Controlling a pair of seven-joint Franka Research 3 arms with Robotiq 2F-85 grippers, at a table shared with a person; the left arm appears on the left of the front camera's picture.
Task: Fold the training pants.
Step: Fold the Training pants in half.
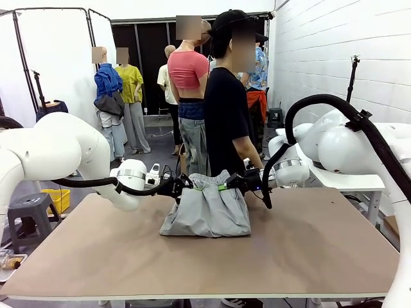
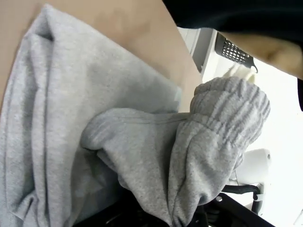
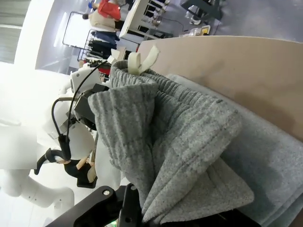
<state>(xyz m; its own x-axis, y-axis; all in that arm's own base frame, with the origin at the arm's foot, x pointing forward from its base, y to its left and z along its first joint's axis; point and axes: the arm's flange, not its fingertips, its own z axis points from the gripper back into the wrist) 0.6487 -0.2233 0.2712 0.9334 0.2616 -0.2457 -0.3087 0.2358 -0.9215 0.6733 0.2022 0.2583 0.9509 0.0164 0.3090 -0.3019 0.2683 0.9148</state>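
I see both arms reaching level toward the table's (image 1: 308, 256) middle. The left gripper (image 1: 182, 185) and right gripper (image 1: 232, 182) are each clamped on an end of the pants' (image 1: 205, 212) waistband, holding it raised but slack while the rest drapes onto the tabletop near the far edge. In both wrist views bunched grey fabric hides the fingertips. A person (image 1: 228, 109) stands just behind the pants.
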